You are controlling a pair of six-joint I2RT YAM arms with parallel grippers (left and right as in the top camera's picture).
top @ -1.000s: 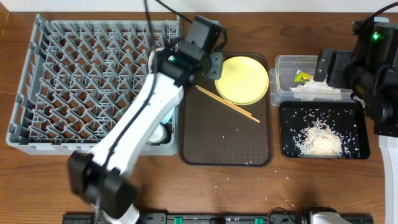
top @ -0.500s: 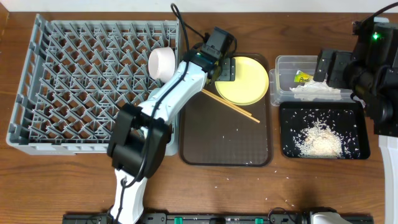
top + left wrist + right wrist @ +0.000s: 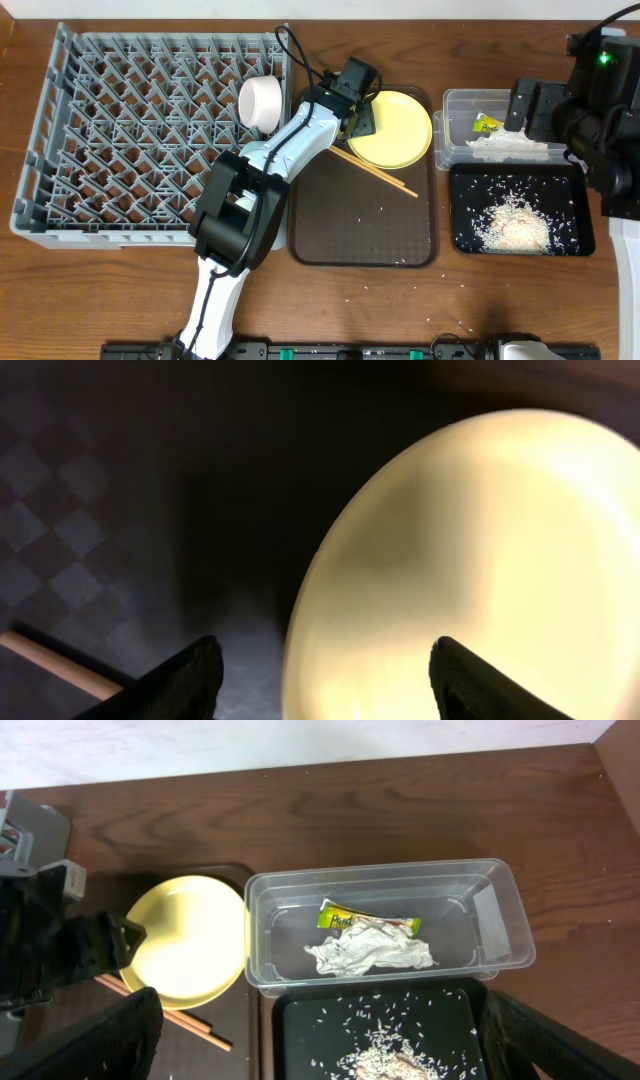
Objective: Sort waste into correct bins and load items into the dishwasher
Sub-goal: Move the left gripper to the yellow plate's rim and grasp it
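Note:
My left gripper [image 3: 363, 110] hangs open over the left rim of the round yellow plate [image 3: 398, 130]. In the left wrist view its fingers [image 3: 190, 682] stand either side of that rim, touching nothing. Two chopsticks [image 3: 378, 173] lie beside the plate. A small white cup [image 3: 262, 101] lies in the grey dishwasher rack [image 3: 130, 130] near its right wall. My right gripper [image 3: 325, 1045] is open and empty above the clear tub. The clear tub [image 3: 480, 890] holds the yellow-green wrapper [image 3: 365, 917] and crumpled paper [image 3: 372, 954].
Plate and chopsticks rest on the dark brown serving tray [image 3: 365, 235]. The right arm [image 3: 590, 110] stands at the table's far right.
The left gripper has let go of the white cup, which now lies in the rack. It has moved right to the yellow plate's left rim. The right arm has not moved.

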